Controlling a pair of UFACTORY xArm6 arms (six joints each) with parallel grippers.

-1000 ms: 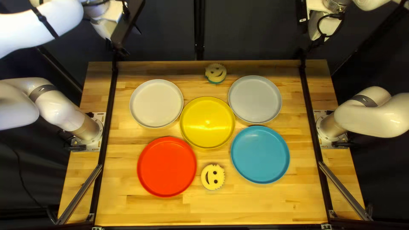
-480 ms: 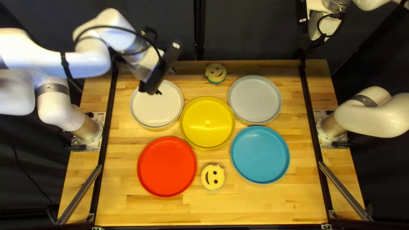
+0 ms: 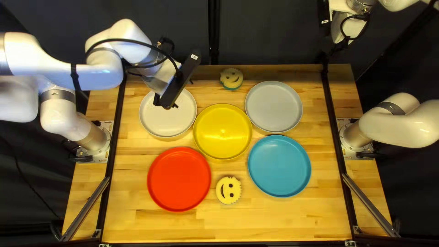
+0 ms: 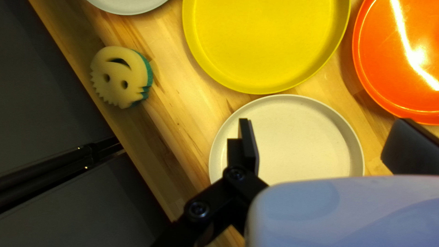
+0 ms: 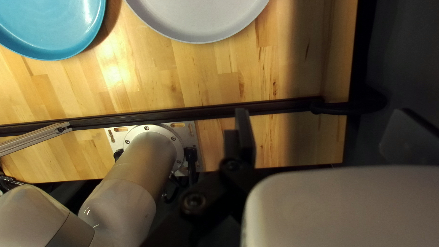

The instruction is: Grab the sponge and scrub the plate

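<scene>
The bench (image 3: 283,219) is bright, the curtain (image 3: 265,36) at the upper edge dim. White glare streaks the red plate (image 4: 388,68) in the left wrist view; in the right one, soft shadow crosses the bench.

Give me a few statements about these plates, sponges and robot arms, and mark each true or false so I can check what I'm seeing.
1. The sponge near the dark curtain lies yellow side up. True.
2. The other sponge lies on the red plate. False: it lies on the bare wood of the table, between the red plate and the blue plate.
3. The yellow plate lies between the red plate and the gray plate. True.
4. The left arm's fingers are open. True.
5. The right arm's fingers grip the blue plate. False: they stand apart and hold nothing.
</scene>
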